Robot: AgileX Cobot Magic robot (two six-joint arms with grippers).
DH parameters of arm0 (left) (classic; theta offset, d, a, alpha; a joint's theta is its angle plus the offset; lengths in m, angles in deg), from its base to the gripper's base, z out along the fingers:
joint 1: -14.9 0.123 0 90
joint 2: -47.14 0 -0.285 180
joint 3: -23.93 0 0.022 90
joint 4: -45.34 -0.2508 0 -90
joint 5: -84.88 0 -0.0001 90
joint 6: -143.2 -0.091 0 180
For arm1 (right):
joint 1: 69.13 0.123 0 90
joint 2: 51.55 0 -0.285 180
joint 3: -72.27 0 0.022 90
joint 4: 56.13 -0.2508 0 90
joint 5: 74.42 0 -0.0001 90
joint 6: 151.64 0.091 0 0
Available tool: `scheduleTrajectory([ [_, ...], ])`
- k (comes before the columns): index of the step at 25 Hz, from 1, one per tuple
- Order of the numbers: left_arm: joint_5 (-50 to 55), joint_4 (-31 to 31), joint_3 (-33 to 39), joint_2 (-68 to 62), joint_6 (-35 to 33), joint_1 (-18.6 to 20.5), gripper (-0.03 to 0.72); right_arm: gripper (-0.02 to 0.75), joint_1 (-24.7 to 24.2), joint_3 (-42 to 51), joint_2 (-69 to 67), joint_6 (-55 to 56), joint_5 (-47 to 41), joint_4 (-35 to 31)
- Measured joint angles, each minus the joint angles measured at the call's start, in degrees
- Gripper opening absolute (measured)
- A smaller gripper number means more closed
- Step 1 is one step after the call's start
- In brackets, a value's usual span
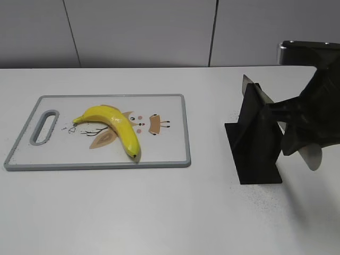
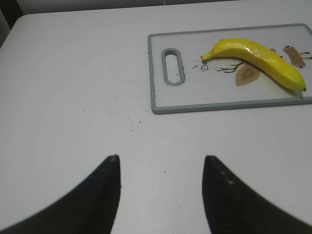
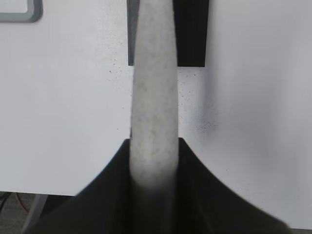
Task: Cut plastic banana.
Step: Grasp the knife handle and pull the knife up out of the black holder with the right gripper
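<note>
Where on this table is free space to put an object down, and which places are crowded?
Free: the table in front of the cutting board, and the strip between board and black knife stand. Crowded: the board's middle, under the banana, and around the stand, where the right gripper holds the knife handle.
</note>
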State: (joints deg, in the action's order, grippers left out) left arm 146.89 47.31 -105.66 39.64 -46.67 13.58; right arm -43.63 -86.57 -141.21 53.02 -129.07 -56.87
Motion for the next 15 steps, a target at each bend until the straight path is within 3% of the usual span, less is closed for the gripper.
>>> scheduleTrajectory([
  [15,0.0,0.0,0.0,0.0,0.0,0.0,0.525,0.166,0.0,-6.4,3.5,1.2,-3.7,2.2],
])
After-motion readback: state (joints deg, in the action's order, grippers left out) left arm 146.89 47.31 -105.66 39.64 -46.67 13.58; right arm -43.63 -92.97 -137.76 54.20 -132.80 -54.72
